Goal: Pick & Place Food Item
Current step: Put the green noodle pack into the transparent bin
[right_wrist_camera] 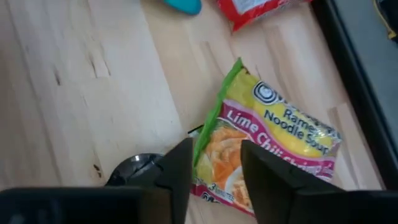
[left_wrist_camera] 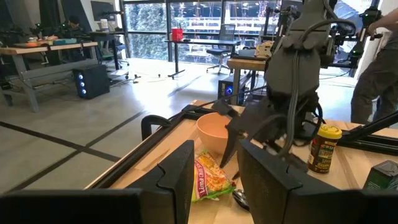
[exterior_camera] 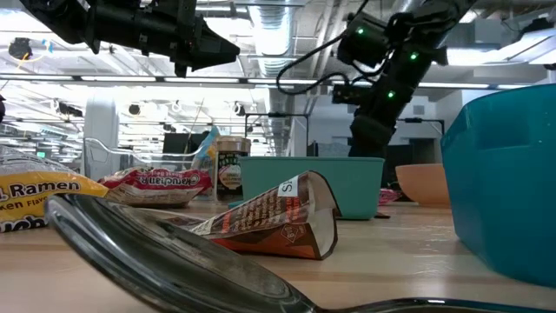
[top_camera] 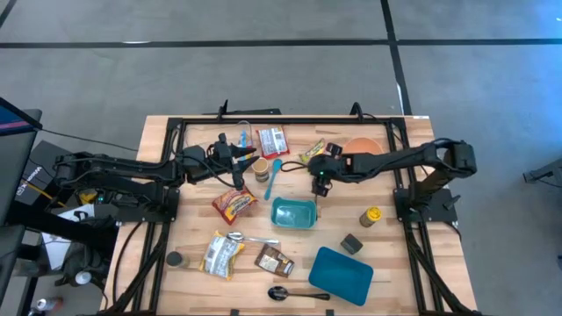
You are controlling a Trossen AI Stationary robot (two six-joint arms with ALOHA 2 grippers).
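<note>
Two robot arms share a wooden bench [top_camera: 198, 290] holding five snack packets, two teal containers, one orange bowl [top_camera: 362, 145], three metal spoons, one blue spoon [top_camera: 273, 175], and three small jars.

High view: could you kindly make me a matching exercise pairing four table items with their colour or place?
Things:
1. bowl
2. lime ramen packet
3. open tub
4. larger tub

Descriptions:
a. teal, table centre
b. just ahead of the right pincer
c. orange, beside the right arm
d. teal, towards the table's edge

Pairs: 1-c, 2-b, 3-a, 4-d
</note>
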